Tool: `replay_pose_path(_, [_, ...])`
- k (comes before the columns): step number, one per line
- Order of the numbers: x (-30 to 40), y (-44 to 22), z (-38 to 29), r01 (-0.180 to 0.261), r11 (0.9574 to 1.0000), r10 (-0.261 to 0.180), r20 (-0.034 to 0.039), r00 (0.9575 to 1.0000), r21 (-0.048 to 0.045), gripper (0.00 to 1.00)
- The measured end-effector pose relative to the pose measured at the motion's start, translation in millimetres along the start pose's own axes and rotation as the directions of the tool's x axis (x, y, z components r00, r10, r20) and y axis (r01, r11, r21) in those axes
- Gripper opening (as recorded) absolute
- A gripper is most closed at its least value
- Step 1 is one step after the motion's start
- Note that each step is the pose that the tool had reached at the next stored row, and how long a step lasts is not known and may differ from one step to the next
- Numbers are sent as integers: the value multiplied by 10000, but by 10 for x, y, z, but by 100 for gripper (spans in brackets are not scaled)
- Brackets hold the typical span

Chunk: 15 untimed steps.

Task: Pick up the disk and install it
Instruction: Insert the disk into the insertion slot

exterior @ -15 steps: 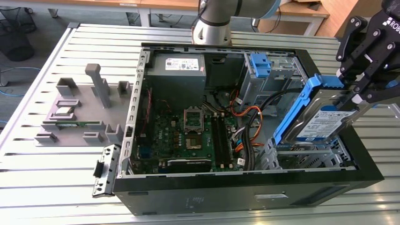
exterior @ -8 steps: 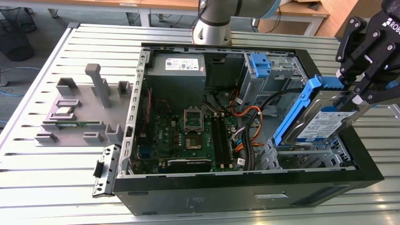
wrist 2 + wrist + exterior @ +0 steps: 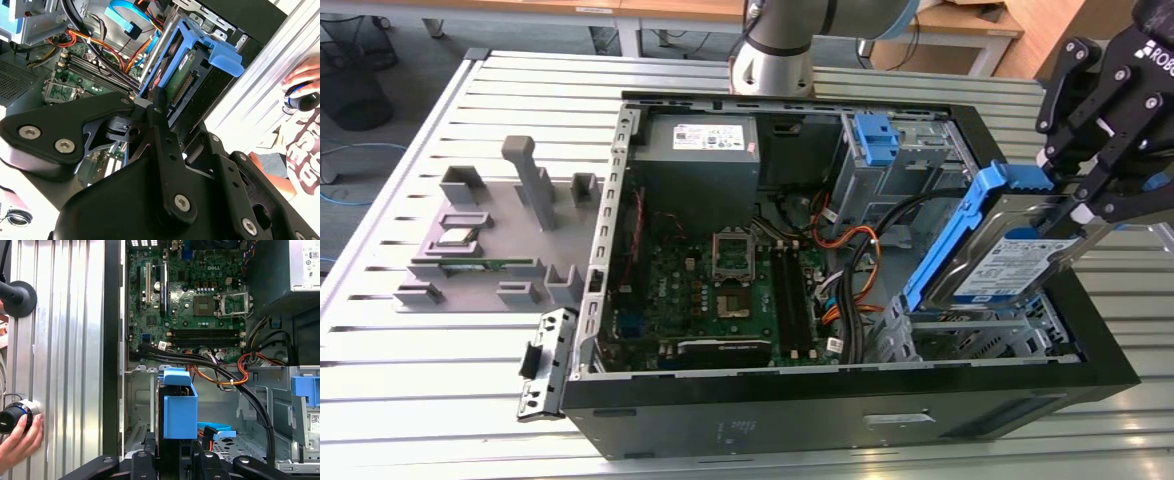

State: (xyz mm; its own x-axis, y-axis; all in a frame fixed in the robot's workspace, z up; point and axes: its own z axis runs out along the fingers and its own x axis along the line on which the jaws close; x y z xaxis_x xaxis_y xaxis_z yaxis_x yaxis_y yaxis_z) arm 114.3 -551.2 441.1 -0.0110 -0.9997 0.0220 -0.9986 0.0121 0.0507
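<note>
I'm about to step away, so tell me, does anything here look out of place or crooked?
The disk hangs tilted in the tool, clamped above the drive cage at the case's corner, not seated. In the first wrist view a person's hand is at the table beside the case.

The black gripper (image 3: 150, 106) looms close, its fingers (image 3: 159, 102) pinched against the edge of the disk (image 3: 181, 70), which hangs tilted in its blue rails (image 3: 224, 56) with the green circuit side and connector showing. Beyond it lies the open computer case (image 3: 235, 17), with a motherboard (image 3: 75, 67), orange wires (image 3: 97, 42) and a looped blue cable (image 3: 131, 17) inside. Off past the case, on the ribbed metal table (image 3: 260, 80), a person's hand (image 3: 304, 74) rests over a dark round knob (image 3: 299, 99).
</note>
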Motion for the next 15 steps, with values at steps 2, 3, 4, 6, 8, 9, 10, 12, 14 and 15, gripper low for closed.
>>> replay_pose_path(2, [0, 0, 1, 0, 10000, 0, 0, 10000, 0, 35])
replay_pose_path(3, [1, 0, 1, 0, 10000, 0, 0, 10000, 0, 35])
replay_pose_path(4, [0, 0, 1, 0, 10000, 0, 1, 10000, 0, 35])
replay_pose_path(6, [0, 0, 4, 0, 10000, 0, 2, 10000, 0, 35])
replay_pose_path(8, [0, -1, 14, 0, 10000, 0, 3, 10000, 0, 35])
replay_pose_path(9, [0, -1, 20, 0, 10000, 0, 1, 10000, 0, 35])
replay_pose_path(10, [0, -1, 27, 1, 10000, -1, 2, 10000, 0, 35])
replay_pose_path(12, [-1, -2, 40, 0, 10000, 0, 1, 10000, 0, 35])
replay_pose_path(14, [-1, -3, 52, 0, 10000, 0, -1, 10000, 0, 35])
replay_pose_path(15, [-1, -3, 60, 0, 10000, 0, 2, 10000, 0, 35])
